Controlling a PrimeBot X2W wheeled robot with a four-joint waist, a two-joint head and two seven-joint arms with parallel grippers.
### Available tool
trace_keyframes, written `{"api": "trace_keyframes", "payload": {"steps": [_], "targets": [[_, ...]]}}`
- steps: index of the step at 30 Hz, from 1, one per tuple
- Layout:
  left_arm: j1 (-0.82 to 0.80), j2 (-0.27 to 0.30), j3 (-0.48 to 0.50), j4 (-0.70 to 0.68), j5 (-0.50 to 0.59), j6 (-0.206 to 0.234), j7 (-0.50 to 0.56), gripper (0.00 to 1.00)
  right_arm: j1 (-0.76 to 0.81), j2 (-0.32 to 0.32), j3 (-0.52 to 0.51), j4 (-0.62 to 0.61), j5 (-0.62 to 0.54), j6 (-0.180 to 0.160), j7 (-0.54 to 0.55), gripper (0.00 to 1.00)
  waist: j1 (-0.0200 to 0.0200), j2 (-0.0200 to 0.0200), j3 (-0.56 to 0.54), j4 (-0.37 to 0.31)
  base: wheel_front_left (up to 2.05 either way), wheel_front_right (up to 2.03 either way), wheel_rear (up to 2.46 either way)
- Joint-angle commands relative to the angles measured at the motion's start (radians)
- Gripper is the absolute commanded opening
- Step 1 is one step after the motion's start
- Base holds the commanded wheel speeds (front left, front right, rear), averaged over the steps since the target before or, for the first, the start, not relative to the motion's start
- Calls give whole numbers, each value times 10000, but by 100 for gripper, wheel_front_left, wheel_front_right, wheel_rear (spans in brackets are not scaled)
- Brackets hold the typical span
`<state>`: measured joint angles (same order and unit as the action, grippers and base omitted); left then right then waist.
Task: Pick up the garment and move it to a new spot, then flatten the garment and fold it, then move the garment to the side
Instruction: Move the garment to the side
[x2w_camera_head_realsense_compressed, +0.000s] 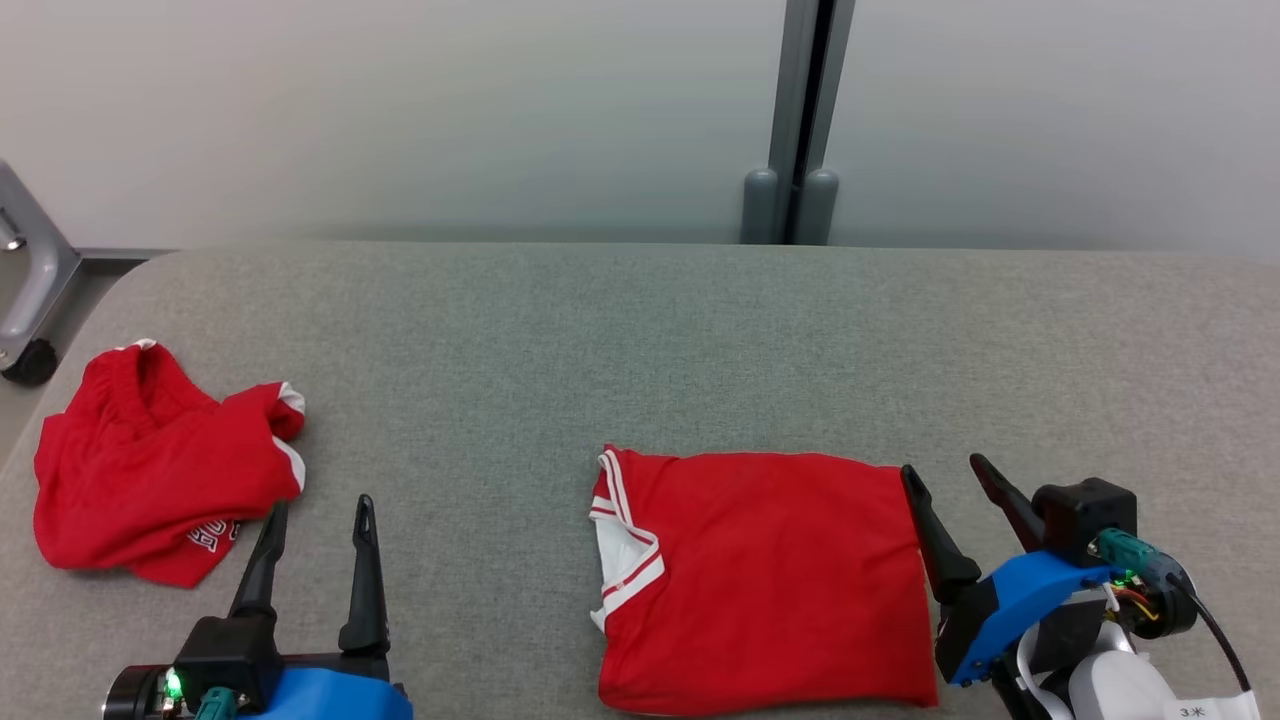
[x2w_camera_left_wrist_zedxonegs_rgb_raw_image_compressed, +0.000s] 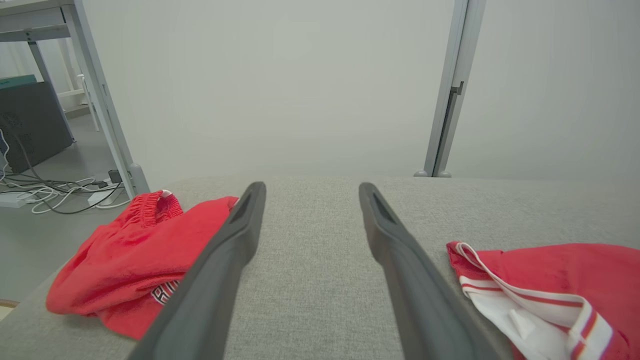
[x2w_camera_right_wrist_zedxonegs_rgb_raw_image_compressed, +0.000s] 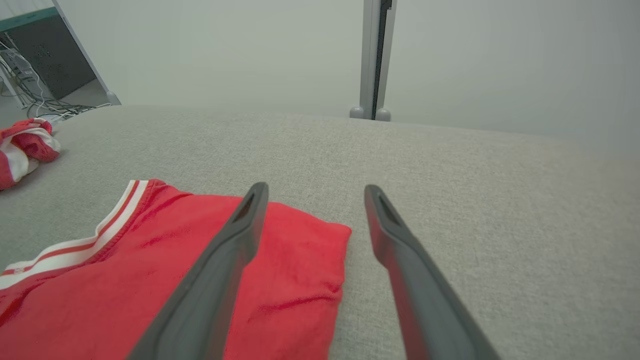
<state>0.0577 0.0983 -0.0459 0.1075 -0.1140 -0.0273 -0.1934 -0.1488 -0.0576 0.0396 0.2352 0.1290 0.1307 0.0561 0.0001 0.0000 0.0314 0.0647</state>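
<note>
A red garment (x2w_camera_head_realsense_compressed: 770, 575) with white-and-red striped trim lies folded into a flat rectangle on the grey padded table (x2w_camera_head_realsense_compressed: 620, 340), right of centre near the front edge. Its trimmed edge (x2w_camera_left_wrist_zedxonegs_rgb_raw_image_compressed: 525, 300) faces left, and its far right corner (x2w_camera_right_wrist_zedxonegs_rgb_raw_image_compressed: 320, 250) shows in the right wrist view. My right gripper (x2w_camera_head_realsense_compressed: 945, 475) stands open just off the garment's right edge, with nothing between its fingers. My left gripper (x2w_camera_head_realsense_compressed: 320, 505) is open and empty over bare table, between the folded garment and a crumpled red garment (x2w_camera_head_realsense_compressed: 150, 465) at the left end.
The crumpled red piece (x2w_camera_left_wrist_zedxonegs_rgb_raw_image_compressed: 135, 255) with white lettering lies close to the table's left edge. A pale wall with a grey post (x2w_camera_head_realsense_compressed: 795, 120) backs the table. Cables (x2w_camera_left_wrist_zedxonegs_rgb_raw_image_compressed: 55, 192) and a table leg (x2w_camera_left_wrist_zedxonegs_rgb_raw_image_compressed: 105, 100) stand on the floor at the left.
</note>
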Motion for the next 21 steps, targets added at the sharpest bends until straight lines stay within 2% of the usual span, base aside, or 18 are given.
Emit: {"api": "trace_keyframes", "payload": {"steps": [1,11,21], "targets": [[-206,10,-39,63,-66,-29,-70,100,-178,-93,-2,286,14,1,-85,100,-1,0,226,200,0,0,0],[-708,-28,-143,467,-163,36,-390,100,-521,-148,117,2745,-3,1,-670,100,-1,0,719,519,0,0,0],[-898,9,-182,730,-221,76,-527,100,-606,17,561,4373,307,3,-1024,100,-1,0,885,580,0,0,0]]}}
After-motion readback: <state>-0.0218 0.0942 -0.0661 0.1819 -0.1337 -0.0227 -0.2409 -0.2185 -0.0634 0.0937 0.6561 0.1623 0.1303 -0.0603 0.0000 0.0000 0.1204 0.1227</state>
